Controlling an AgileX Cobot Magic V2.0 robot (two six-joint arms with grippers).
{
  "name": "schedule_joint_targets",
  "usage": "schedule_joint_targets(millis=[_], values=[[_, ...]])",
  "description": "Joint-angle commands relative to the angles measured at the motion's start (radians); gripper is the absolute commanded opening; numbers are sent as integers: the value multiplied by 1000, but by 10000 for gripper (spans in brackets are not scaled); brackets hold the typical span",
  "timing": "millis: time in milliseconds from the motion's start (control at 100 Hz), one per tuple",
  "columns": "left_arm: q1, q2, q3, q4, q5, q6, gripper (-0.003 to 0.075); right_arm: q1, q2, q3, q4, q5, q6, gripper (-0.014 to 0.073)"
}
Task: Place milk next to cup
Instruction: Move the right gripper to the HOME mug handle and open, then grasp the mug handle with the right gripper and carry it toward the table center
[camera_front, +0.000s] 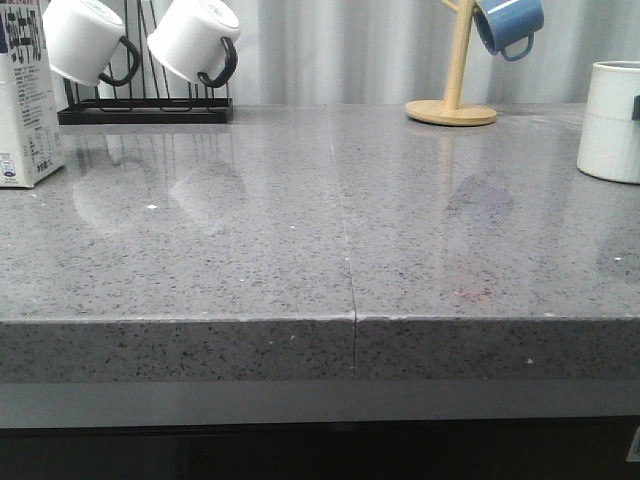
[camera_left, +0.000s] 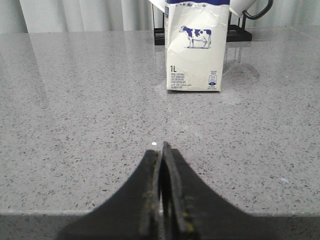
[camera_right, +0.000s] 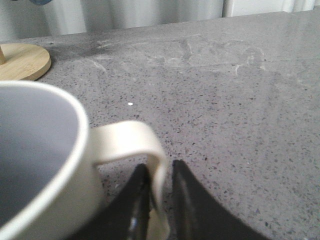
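Observation:
The milk (camera_front: 22, 100) stands upright at the far left of the grey counter, cut by the frame edge. In the left wrist view the milk (camera_left: 194, 50) shows its cow picture, well ahead of my left gripper (camera_left: 162, 150), which is shut and empty near the counter's front edge. The cup (camera_front: 610, 120), white and ribbed below, stands at the far right. In the right wrist view the cup (camera_right: 40, 165) is close up. My right gripper (camera_right: 160, 167) straddles its handle (camera_right: 145, 145), slightly open, with a thin gap on one side.
A black rack (camera_front: 145, 110) with two white black-handled mugs (camera_front: 195, 40) stands at the back left, behind the milk. A wooden mug tree (camera_front: 452, 110) holds a blue mug (camera_front: 508, 25) at the back right. A seam (camera_front: 345, 250) runs down the counter's middle.

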Motion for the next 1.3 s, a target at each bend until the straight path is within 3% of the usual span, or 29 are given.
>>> schedule_joint_targets(millis=[0, 110, 300, 430, 670, 1000, 1290], values=[[-4, -33, 42, -1, -79, -7, -21, -7, -35, -29, -7, -53, -6, -2], [-4, -33, 42, -1, -79, -7, -21, -7, -35, -29, -7, -39, -6, -71], [-4, -33, 42, -1, -79, -7, -21, -6, -38, -29, -12, -35, -6, -67], [-4, -33, 42, -1, -79, -7, -21, 22, -82, -29, -87, -10, -6, -67], [-4, -33, 42, -1, -79, -7, -21, 183, -199, -29, -119, 0, 2, -67], [-4, -33, 42, -1, -79, -7, -21, 452, -170, -35, -105, -39, 4, -67], [-4, -33, 42, -1, -79, -7, -21, 525, -54, -128, -105, -51, 70, -67]])
